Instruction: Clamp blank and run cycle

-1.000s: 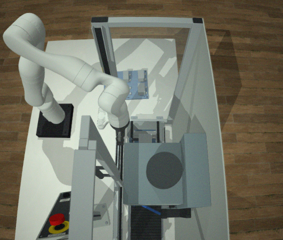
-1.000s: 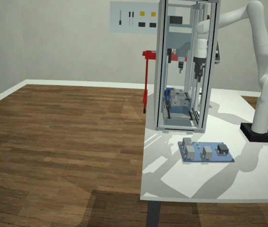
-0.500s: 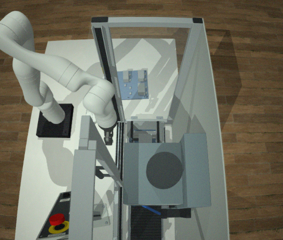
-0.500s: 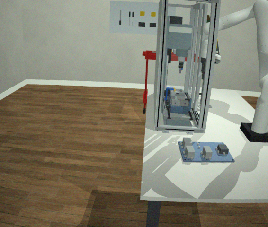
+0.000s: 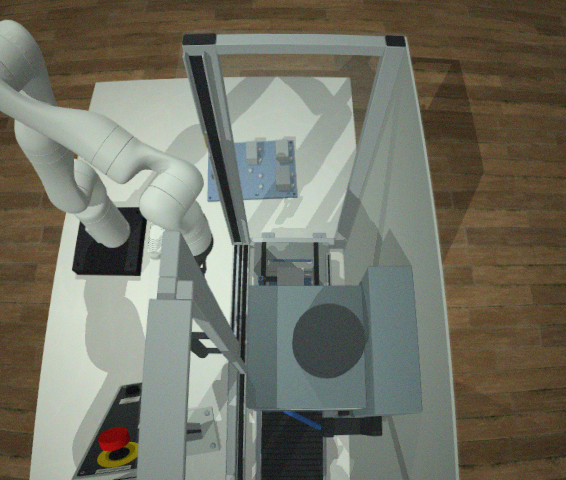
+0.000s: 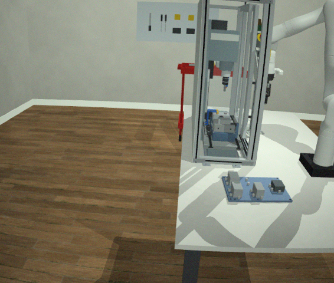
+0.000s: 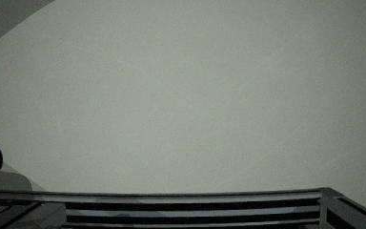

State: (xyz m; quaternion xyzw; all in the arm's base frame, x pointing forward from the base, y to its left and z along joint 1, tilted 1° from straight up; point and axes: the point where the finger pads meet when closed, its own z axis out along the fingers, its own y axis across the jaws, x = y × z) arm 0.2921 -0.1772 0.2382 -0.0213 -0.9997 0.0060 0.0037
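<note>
My open, empty gripper hangs outside the guard, beside its door opening. The guard door stands open, its leading post away from the plate-side corner; its dark handle shows. The vise is inside the guard, with light metal jaws; whether a blank lies between them, the low bars and the work stop cannot be made out. The blue plate bears three upright grey blanks and the dark setting master. VISE AIR's state, CYCLE START and the amber lamp cannot be made out.
The grey machine head covers much of the vise from above. A corner post stands between plate and door opening. The control column with its red emergency button stands beyond the door. A bottom rail crosses the wrist view.
</note>
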